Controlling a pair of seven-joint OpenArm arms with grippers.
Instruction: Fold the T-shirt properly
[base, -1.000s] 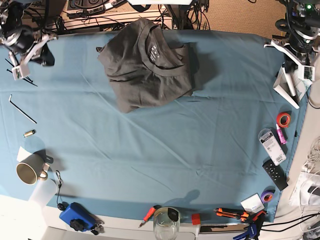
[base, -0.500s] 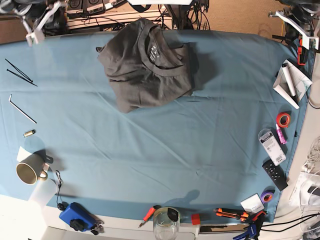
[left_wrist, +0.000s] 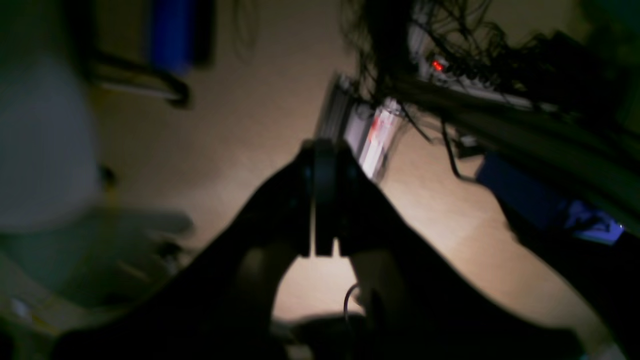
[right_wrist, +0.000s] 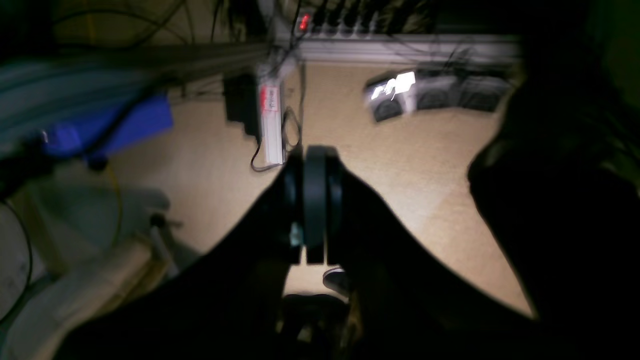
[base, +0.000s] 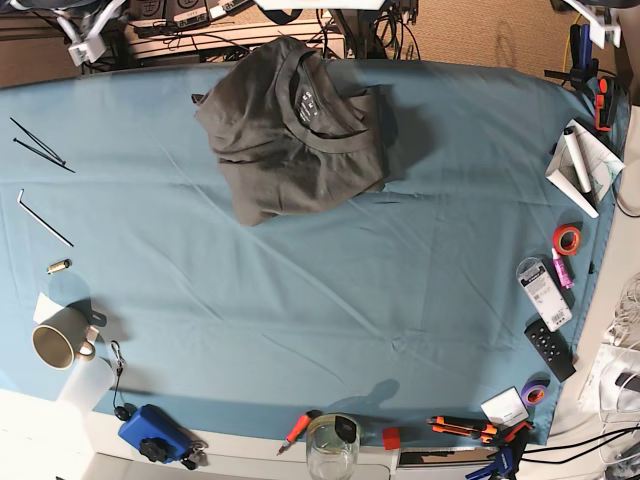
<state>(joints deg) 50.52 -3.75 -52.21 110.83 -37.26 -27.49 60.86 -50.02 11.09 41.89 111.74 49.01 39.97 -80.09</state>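
The T-shirt (base: 298, 130), soft dark grey-brown cotton with a ribbed round neck, lies in a rumpled, uneven fold well below and between my raised grippers. Left gripper (left_wrist: 320, 200) and right gripper (right_wrist: 315, 200) are pressed together, empty. I judge its loose layers could slip apart if snagged.

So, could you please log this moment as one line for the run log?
T-shirt: folded, at tablecloth far edge | left gripper: shut, empty | right gripper: shut, empty | both off the cloth
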